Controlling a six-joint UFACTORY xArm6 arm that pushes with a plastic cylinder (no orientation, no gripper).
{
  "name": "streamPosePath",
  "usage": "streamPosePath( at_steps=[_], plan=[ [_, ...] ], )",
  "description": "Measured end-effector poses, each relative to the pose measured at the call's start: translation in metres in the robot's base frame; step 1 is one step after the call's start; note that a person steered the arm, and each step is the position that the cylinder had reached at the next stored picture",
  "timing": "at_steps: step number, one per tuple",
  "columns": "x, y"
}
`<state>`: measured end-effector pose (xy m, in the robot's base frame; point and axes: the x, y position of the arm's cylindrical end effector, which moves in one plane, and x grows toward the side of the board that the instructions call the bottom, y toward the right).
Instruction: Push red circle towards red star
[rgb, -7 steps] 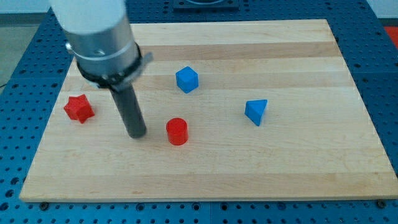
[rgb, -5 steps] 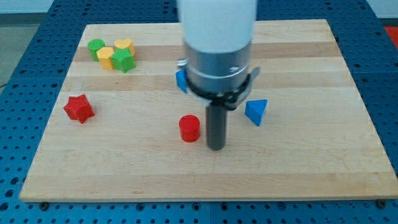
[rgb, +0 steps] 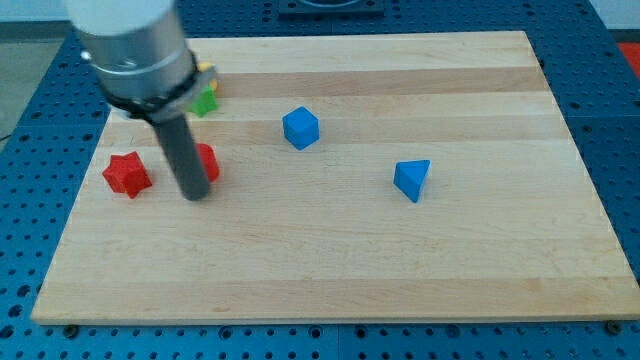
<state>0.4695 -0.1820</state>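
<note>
The red circle (rgb: 206, 161) has slid left, now near the red star (rgb: 127, 174) (apparently half-hidden behind my tip (rgb: 197, 194)); no pincer fitted.

Place: a robotics lab or test bench.
Base: blue perforated plate (rgb: 615, 120) with a grid of mounting holes.
Desk: plain wooden board (rgb: 480, 260) laid on it.
Props: small coloured blocks (rgb: 300, 128).
Machine: robot arm (rgb: 135, 55).

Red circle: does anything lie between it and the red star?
Only my tip. The rod stands in front of the red circle, hiding its left part, between it and the red star. No other block lies in that gap.
</note>
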Motion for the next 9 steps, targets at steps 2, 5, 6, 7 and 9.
streamPosePath(
  at_steps=[2,5,6,7,9],
  plan=[
    [0.001,0.082],
    [-0.048,0.06],
    [-0.034,0.047],
    [-0.032,0.03],
    [-0.035,-0.01]
  ],
)
